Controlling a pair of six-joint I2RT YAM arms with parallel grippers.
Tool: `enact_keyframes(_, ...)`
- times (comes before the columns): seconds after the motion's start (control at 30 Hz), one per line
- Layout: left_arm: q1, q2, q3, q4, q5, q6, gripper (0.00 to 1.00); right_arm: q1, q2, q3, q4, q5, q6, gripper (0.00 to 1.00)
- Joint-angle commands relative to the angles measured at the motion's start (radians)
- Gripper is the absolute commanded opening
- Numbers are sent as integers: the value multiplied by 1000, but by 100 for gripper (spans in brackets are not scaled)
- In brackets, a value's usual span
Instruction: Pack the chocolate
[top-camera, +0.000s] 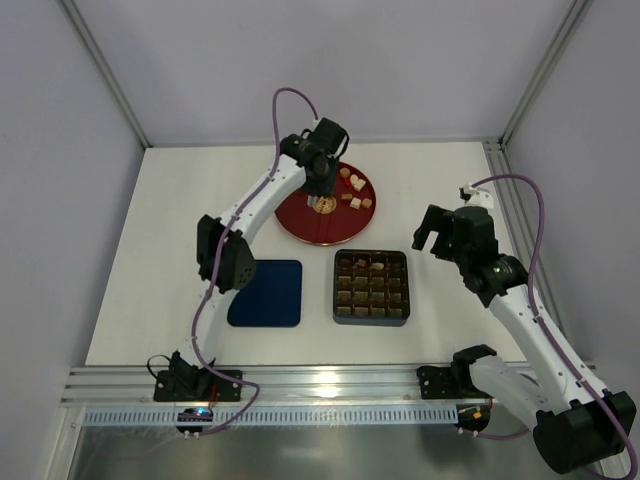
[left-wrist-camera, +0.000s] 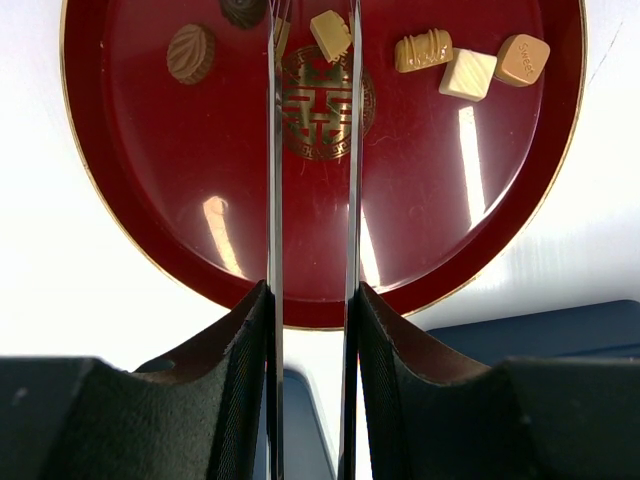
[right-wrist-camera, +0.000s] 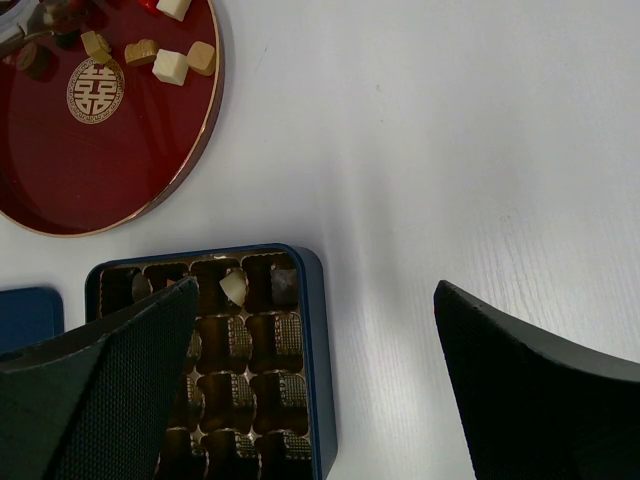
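Lid (top-camera: 266, 293), navy, flat: lower centre-left of top view. Tray (top-camera: 337, 290), dk brown grid, just right of lid; a few pcs sit in its upper rows, e.g. pale pc (right-wrist-camera: 233, 288). R gripper (top-camera: 432, 240): released, jaws wide, nothing held, above table (top-camera: 150, 250) upper right of tray. Red plate (left-wrist-camera: 120, 230) beyond tray: rest of chocolate (left-wrist-camera: 467, 75) loose in its upper part. L gripper (top-camera: 321, 205) over plate centre, jaws part-closed; cream square (left-wrist-camera: 330, 35) betw. tips, against blade at frame right. Clamped or not: can't tell.
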Motion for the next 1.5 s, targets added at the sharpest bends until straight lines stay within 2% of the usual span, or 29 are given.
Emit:
enact_keyframes(0.0, 2, 13, 0, 36, 13, -2, 37, -5, 0, 22, 24, -6, -15, 100)
enact_keyframes(0.83, -5, -19, -80, 45, 24, -16, 35, -5, -22, 12, 18, -10, -7, 100)
enact_keyframes(1.2, -18, -48, -46, 14, -2, 3, 26, -5, -20, 10, 19, -15, -3, 100)
enact_keyframes(1.47, -28, -75, -29, -13, -6, 21, 25, -4, -13, 9, 29, -19, 0, 100)
